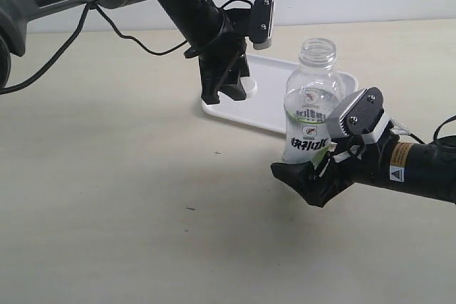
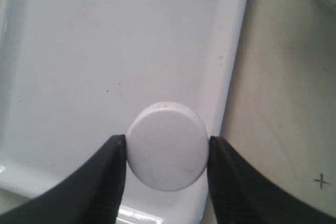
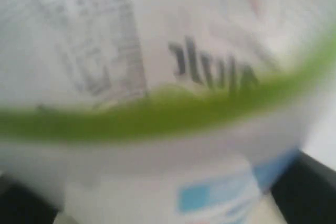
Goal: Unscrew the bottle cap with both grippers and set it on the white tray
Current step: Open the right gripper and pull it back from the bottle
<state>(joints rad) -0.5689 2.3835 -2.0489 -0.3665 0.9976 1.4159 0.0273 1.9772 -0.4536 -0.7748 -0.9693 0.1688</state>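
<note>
The small white bottle cap [image 2: 167, 145] sits low over the white tray [image 2: 105, 51], close to its rim, between the two black fingers of my left gripper [image 2: 167, 142], which is shut on its sides. From outside, the cap [image 1: 250, 88] shows beside the left gripper [image 1: 231, 90] at the tray's [image 1: 274, 101] near-left corner. The clear bottle [image 1: 311, 105] stands upright with its threaded neck bare, and my right gripper [image 1: 317, 158] is opening around its lower body. Its blurred green-and-white label [image 3: 157, 77] fills the right wrist view.
The pale tabletop [image 1: 128, 197] stretches out left of and in front of the bottle. A black cable [image 1: 135, 37] hangs from the left arm. The tray lies behind the bottle, partly hidden by it.
</note>
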